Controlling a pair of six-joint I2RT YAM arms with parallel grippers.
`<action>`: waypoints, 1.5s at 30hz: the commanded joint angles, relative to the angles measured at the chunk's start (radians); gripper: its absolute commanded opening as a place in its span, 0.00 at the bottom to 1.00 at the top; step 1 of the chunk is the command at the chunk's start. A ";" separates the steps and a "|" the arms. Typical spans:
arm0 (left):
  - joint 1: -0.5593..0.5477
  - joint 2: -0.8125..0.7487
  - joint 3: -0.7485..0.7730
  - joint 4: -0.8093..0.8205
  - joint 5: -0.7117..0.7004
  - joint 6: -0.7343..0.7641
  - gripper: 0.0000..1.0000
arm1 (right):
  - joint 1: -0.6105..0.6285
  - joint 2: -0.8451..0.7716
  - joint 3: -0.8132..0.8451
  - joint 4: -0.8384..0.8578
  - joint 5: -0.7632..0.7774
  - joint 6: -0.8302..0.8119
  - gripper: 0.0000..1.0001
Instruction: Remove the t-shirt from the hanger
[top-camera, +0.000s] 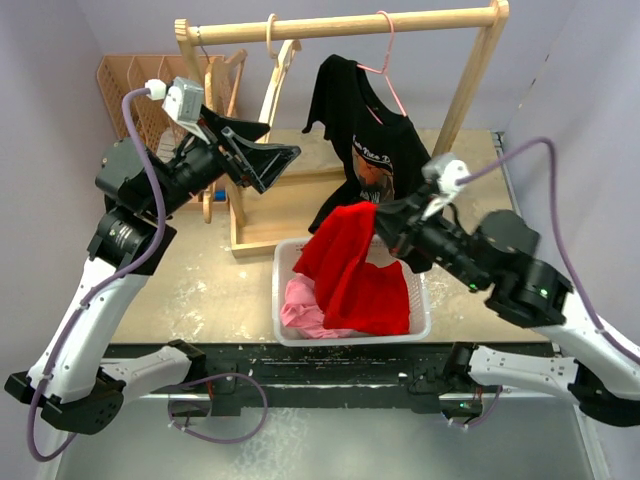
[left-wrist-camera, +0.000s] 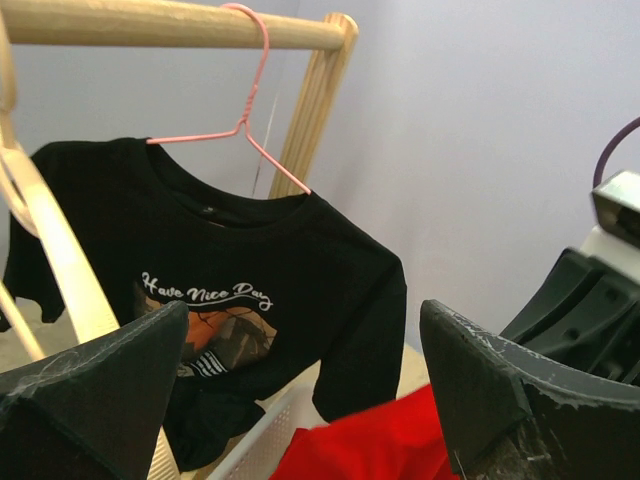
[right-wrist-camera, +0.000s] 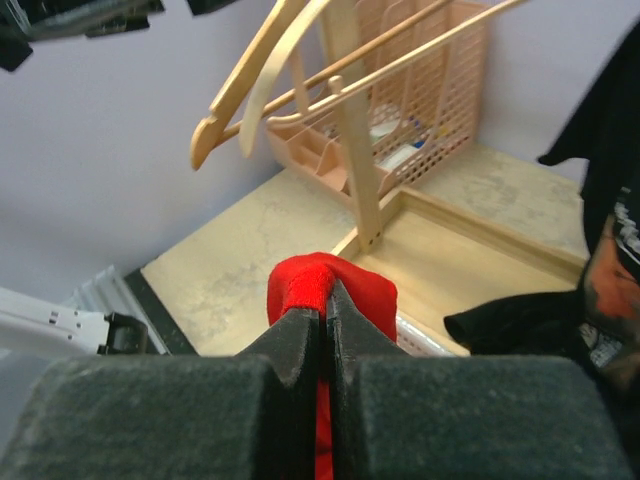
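Observation:
A black t-shirt (top-camera: 372, 140) with a printed front hangs on a pink wire hanger (top-camera: 385, 60) from the wooden rail (top-camera: 340, 28). The left wrist view shows the same black t-shirt (left-wrist-camera: 250, 260) and pink hanger (left-wrist-camera: 250, 100) straight ahead. My left gripper (top-camera: 275, 160) is raised to the shirt's left, open and holding nothing; its wrist camera shows the left gripper (left-wrist-camera: 305, 350) with jaws wide apart. My right gripper (top-camera: 378, 222) is shut on a fold of a red t-shirt (top-camera: 350, 265) that drapes down into the white basket (top-camera: 420, 325). In the right wrist view the right gripper (right-wrist-camera: 326, 298) pinches the red fabric (right-wrist-camera: 300, 275).
A pink cloth (top-camera: 300, 305) lies in the white basket under the red shirt. Bare wooden hangers (top-camera: 278, 70) hang on the rail's left part. The rack stands on a wooden tray base (right-wrist-camera: 480, 270). A peach mesh bin (top-camera: 135, 90) stands at the back left.

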 joint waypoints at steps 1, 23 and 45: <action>0.007 0.016 0.031 0.062 0.077 0.015 0.99 | 0.003 -0.122 -0.039 -0.048 0.192 0.074 0.00; 0.007 0.030 0.016 0.058 0.068 0.036 0.99 | 0.003 0.011 -0.294 -0.306 0.216 0.325 0.00; 0.007 0.119 -0.031 0.099 0.076 0.016 0.99 | 0.002 0.305 -0.572 -0.281 0.240 0.571 0.00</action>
